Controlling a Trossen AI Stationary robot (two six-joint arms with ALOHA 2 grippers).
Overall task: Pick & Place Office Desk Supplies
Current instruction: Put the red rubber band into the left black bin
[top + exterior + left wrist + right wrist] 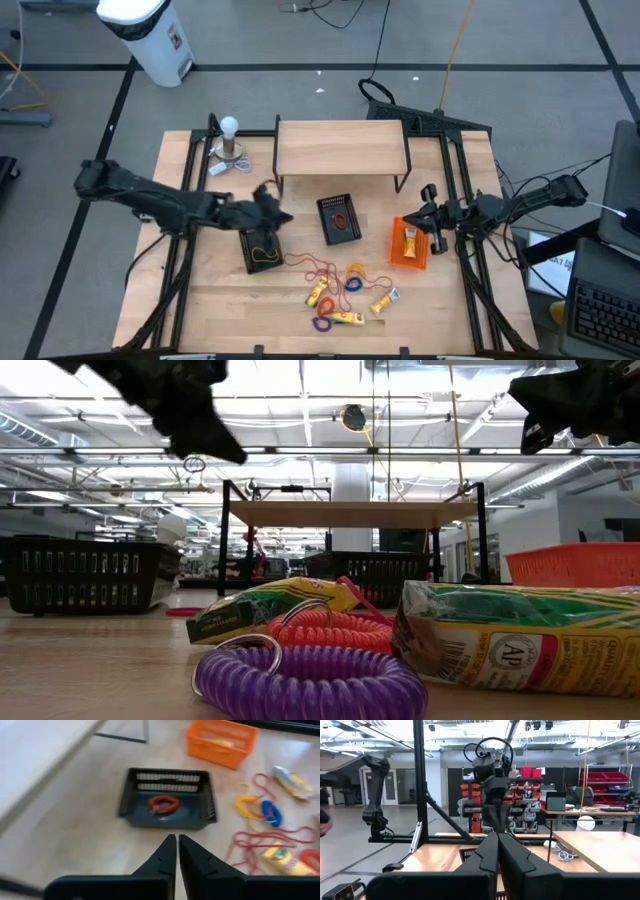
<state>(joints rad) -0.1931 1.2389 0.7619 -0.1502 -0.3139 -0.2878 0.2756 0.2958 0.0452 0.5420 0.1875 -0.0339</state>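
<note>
Loose office desk supplies lie near the table's front: coiled loops in purple (310, 680), red (330, 630), yellow and blue (260, 810), thin red cord (315, 265) and yellow packets (345, 317). A black basket (338, 218) holds a red-orange coil (162, 803). A second black tray (262, 245) holds a thin yellow loop. In the orange basket (408, 243) lies a yellow packet. My left gripper (177, 842) is shut and empty, raised above the table just left of the black basket. My right gripper (497, 842) is shut and empty, held high at the right edge beside the orange basket.
A low wooden shelf (340, 150) on black legs stands at the back middle. A white ball-topped stand (230, 140) is at the back left. Bare wood shows at the front left (210, 300).
</note>
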